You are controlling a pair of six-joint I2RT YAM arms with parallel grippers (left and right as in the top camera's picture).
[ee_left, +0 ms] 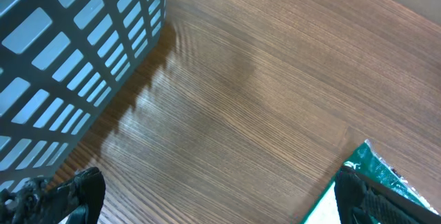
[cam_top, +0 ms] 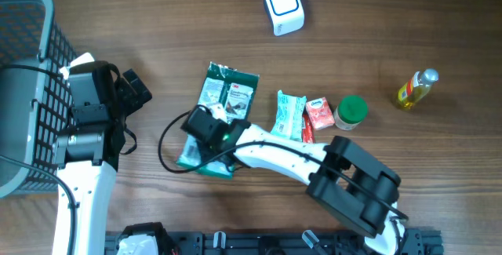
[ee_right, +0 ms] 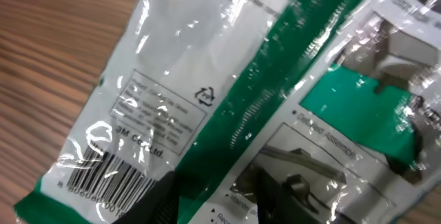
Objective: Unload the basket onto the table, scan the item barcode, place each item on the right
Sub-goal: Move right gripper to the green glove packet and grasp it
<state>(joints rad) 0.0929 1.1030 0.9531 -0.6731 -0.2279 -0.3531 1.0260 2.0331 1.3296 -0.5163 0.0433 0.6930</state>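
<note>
looking from overhead, found the green-and-white packet lying flat on the bench, well apart from the white scanner at the far edge, with the right tool down over its near end. through the left wrist, saw the left tool spread wide and empty beside the basket, a packet corner just ahead. through the right wrist, caught the barcode facing up close by that tool; could not tell whether clamped on the film. judged nothing scanned yet: lift and presentation to the scanner left.
</note>
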